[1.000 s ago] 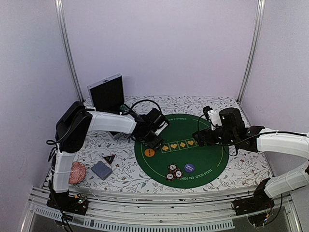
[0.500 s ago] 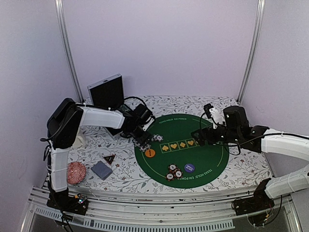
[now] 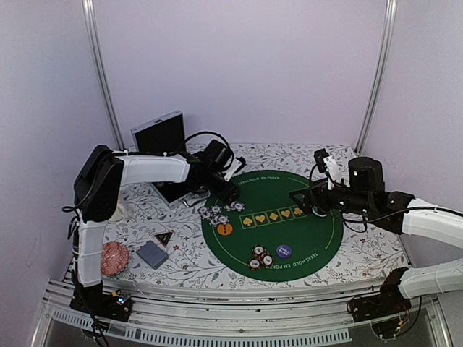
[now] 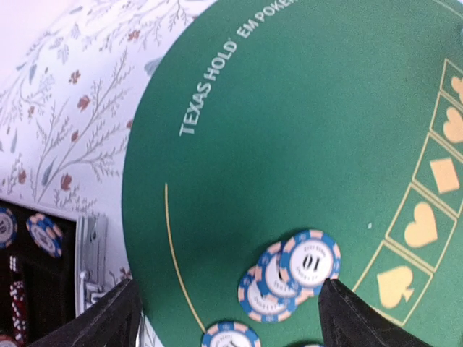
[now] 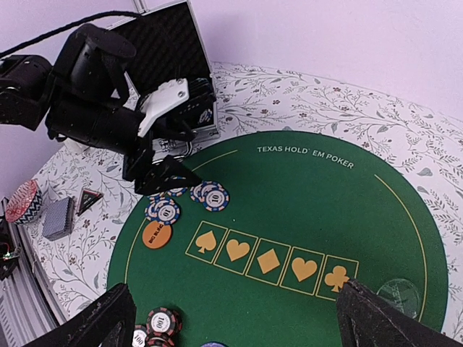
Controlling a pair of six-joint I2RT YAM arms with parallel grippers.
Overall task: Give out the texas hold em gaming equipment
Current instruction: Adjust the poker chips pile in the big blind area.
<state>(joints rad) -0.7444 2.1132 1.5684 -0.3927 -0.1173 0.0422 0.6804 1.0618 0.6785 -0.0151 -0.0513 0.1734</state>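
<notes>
Between the left claw point(image 4: 228, 289) fingers, one chip point(image 4: 230, 335) was cut by the view's lower edge. Beside it, the case point(image 4: 43, 289) ran off-frame. Near the right claw point(image 5: 235, 289), some stacks point(image 5: 160, 323) were cropped.

Just beneath the left claw point(image 3: 229, 193): at least four blue-edged poker chips point(image 3: 215, 211), some overlapping, and one orange button point(image 3: 225, 228). Between both claws, nearer the arm bases: three dark-edged chips point(image 3: 260, 257), one purple button point(image 3: 283, 251). Beside the right claw point(image 3: 301, 196): one pale-green button point(image 5: 396, 293). Well left of the left claw: one card deck point(image 3: 152, 254), one black triangular marker point(image 3: 164, 236), one red patterned disc point(image 3: 114, 258).
</notes>
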